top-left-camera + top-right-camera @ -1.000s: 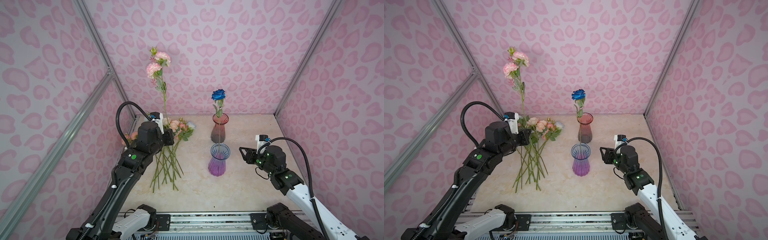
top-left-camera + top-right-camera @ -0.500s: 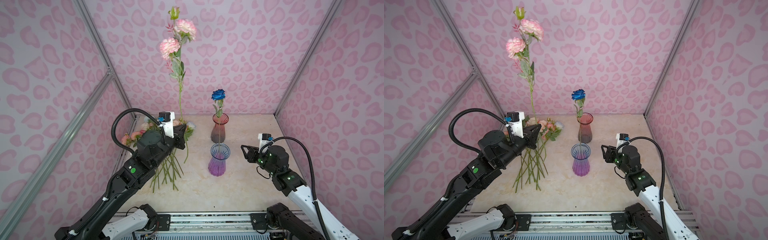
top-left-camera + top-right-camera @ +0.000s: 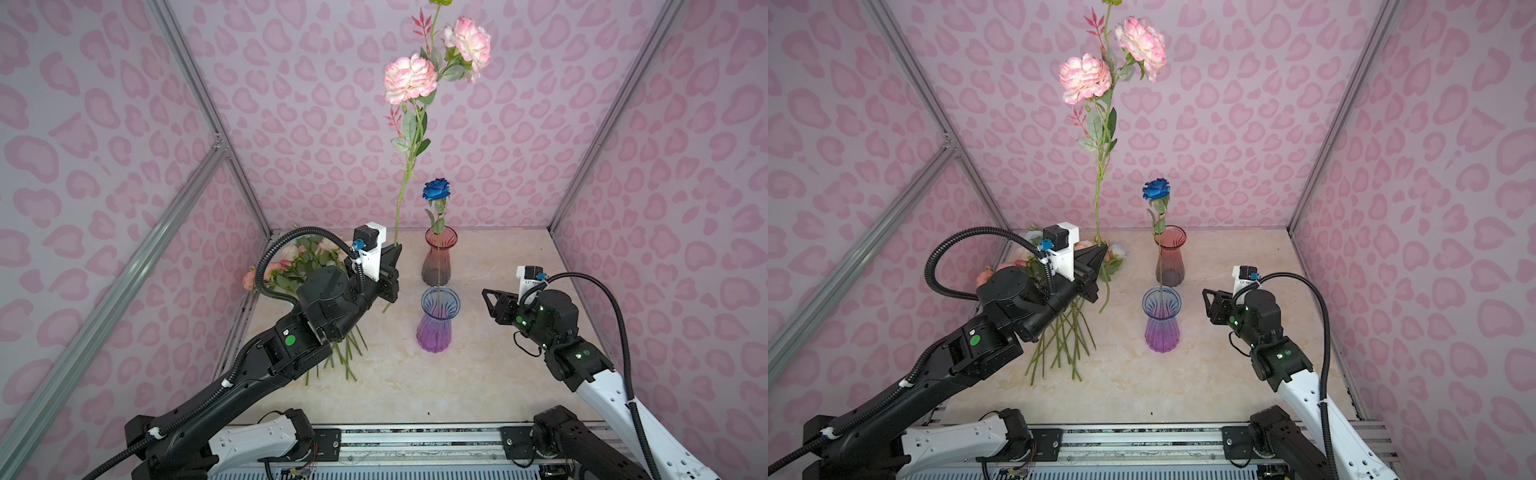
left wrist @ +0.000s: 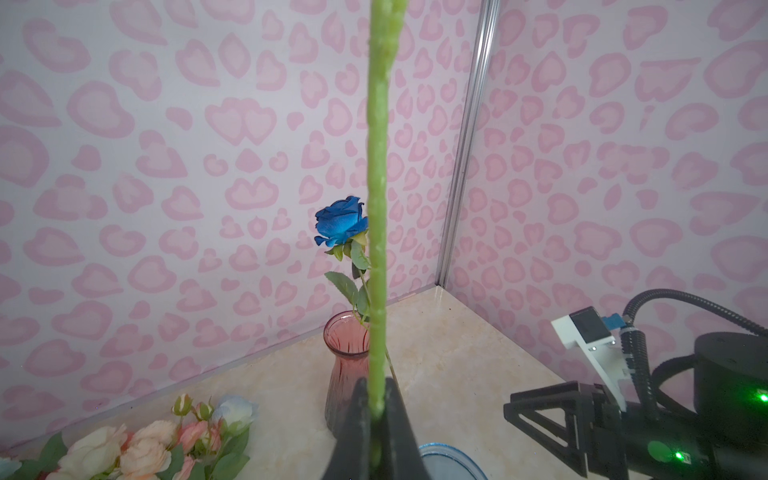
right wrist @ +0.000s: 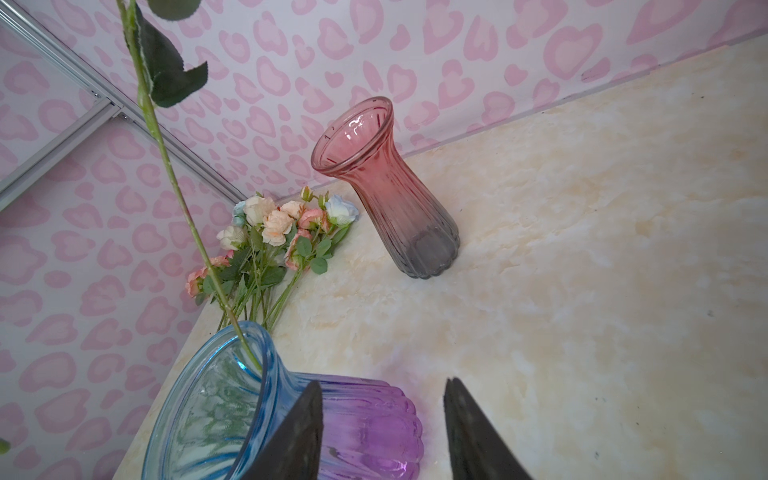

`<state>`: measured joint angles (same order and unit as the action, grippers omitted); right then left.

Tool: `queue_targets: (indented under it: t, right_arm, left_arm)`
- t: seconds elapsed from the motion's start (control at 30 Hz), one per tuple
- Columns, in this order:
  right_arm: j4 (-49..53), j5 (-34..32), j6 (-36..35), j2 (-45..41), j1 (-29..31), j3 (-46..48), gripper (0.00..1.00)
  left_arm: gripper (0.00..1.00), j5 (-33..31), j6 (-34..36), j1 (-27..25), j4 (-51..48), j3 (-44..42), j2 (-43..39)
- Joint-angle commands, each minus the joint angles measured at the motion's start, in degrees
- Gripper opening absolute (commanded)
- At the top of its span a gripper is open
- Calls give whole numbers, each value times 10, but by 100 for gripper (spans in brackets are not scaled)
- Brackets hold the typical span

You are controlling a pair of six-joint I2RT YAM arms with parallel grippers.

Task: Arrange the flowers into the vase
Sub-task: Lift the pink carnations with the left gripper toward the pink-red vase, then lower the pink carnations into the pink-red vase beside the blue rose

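Just left of the blue-purple vase (image 3: 439,320), my left gripper (image 4: 376,399) stays clamped on the pink flower (image 3: 409,81). It's raised higher and nearer the vase than a second ago, so I judge insertion comes next. Right gripper (image 3: 490,300) half-spread, empty. Remaining flowers (image 3: 291,259) lie on the table (image 3: 478,386).

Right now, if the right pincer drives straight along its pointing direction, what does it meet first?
Probably the blue-purple vase: the right pincer, open and empty, points at its purple lower body in the right wrist view. Depth is unclear; it may only clip the vase's side.
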<state>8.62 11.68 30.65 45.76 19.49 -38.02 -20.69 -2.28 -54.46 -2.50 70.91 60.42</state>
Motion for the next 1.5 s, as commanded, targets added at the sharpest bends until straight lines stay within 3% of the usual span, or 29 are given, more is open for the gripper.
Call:
queue_targets:
  t: [0.0, 0.23, 0.67, 0.77, 1.0, 1.17, 1.47]
  right_arm:
    - [5, -8, -7, 1, 0, -7, 48]
    - [6, -28, -9, -3, 0, -9, 49]
    - [4, -32, -12, 7, 1, -6, 49]
    - [5, -32, -13, 3, 0, -4, 48]
    - [5, -32, -11, 3, 0, 0, 49]
    - [-1, -26, -9, 5, 1, 5, 49]
    - [-7, -19, -4, 13, 0, 7, 52]
  left_arm:
    - [3, -18, 38, -11, 96, -11, 10]
    - [3, -1, 46, -27, 207, -26, 47]
    - [4, 50, -48, -28, 344, -29, 161]
    - [3, 39, -51, -29, 358, -36, 188]
    - [3, 37, -108, -35, 364, -91, 201]
    - [4, 6, -110, -54, 349, -139, 192]
    - [25, -30, -119, -58, 271, -161, 183]
